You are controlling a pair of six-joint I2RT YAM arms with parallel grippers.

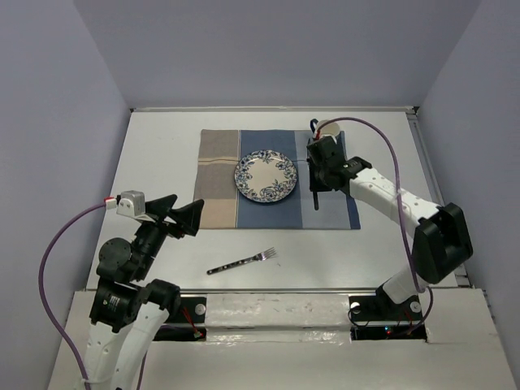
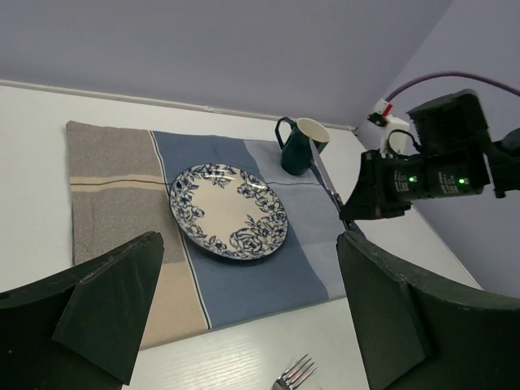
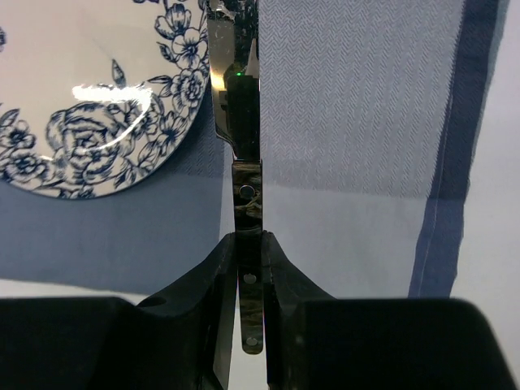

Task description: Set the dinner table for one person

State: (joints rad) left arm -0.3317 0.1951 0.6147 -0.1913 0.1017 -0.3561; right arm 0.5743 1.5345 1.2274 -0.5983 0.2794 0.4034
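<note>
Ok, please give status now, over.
Left gripper open, empty. Right gripper shut on knife, right of plate. Fork on table, off mat. Nothing blocking.

Mat [image 1: 219, 180] on worktop [image 1: 162, 158], toward far edge. Plate [image 1: 266, 178] mid-mat. Mug [image 2: 299, 146] at mat's far right corner. Knife [image 3: 248, 191] over mat, just right of plate. Fork [image 1: 242, 262] off mat, toward near edge.

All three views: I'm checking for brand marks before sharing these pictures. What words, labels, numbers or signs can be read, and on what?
No text can be read in any view.
The plate: only a blue flower pattern, no words.
The mug: plain dark side, no print visible.
The knife in the right gripper: rivets and a green glint, no stamp visible.
The fork: handle too small to tell.
</note>
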